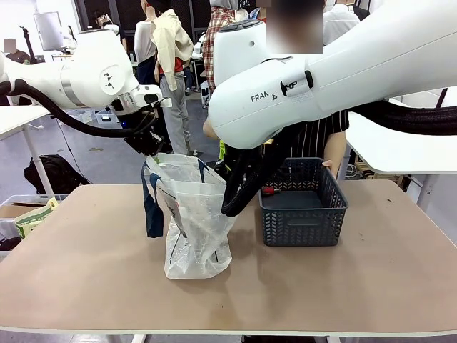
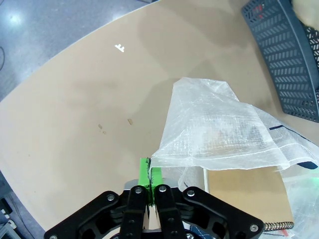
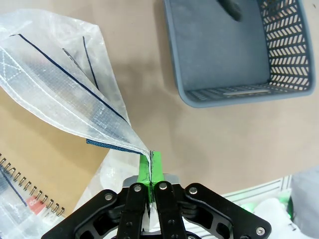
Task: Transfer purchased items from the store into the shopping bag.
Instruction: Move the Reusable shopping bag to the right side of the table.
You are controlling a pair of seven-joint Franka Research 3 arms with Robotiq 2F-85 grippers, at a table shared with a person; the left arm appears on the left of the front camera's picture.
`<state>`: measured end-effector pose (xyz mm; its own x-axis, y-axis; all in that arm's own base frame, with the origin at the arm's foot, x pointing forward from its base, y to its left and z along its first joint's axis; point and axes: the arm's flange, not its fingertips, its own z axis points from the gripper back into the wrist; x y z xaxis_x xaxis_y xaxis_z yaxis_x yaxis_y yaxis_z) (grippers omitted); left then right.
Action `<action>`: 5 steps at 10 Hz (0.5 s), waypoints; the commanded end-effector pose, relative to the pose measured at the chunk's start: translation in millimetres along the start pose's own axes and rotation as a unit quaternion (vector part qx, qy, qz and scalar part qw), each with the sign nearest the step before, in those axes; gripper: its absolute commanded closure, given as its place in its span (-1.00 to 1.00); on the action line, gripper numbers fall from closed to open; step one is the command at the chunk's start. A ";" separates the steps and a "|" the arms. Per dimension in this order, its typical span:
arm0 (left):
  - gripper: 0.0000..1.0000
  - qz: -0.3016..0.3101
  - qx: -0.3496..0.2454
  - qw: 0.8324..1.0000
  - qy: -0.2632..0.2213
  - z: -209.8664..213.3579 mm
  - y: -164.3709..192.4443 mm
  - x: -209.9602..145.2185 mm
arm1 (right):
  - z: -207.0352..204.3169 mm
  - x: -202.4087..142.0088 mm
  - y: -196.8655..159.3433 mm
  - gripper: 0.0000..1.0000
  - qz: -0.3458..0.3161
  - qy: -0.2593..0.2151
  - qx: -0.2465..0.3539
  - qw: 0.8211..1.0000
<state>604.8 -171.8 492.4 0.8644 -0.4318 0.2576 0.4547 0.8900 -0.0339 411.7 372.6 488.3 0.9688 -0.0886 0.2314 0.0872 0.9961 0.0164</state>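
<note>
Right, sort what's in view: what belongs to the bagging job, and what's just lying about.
Job: shopping bag, pinched at its rim by left hand and right hand; basket; spiral notebook in the bag; small red thing at the basket's far corner, inside or outside unclear.
Lying about: black backpack on the floor; white side table on the right.

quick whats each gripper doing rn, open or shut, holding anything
left gripper: closed, pinching an edge of the shopping bag.
right gripper: closed, pinching an edge of the shopping bag too.
</note>
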 end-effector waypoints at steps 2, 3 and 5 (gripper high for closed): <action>1.00 0.002 0.002 1.000 -0.003 0.8 1.2 -0.4 | -0.7 -1.1 -0.8 1.00 0.004 -0.001 -0.001 1.000; 1.00 0.002 0.002 1.000 -0.003 0.8 1.2 -0.4 | -0.7 -1.1 -0.8 1.00 0.004 -0.001 -0.001 1.000; 1.00 0.002 0.002 1.000 -0.003 0.8 1.2 -0.4 | -0.7 -1.1 -0.8 1.00 0.004 -0.001 -0.001 1.000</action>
<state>604.8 -171.8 492.4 0.8644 -0.4318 0.2576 0.4547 0.8900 -0.0339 411.7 372.6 488.3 0.9688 -0.0886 0.2314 0.0872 0.9961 0.0164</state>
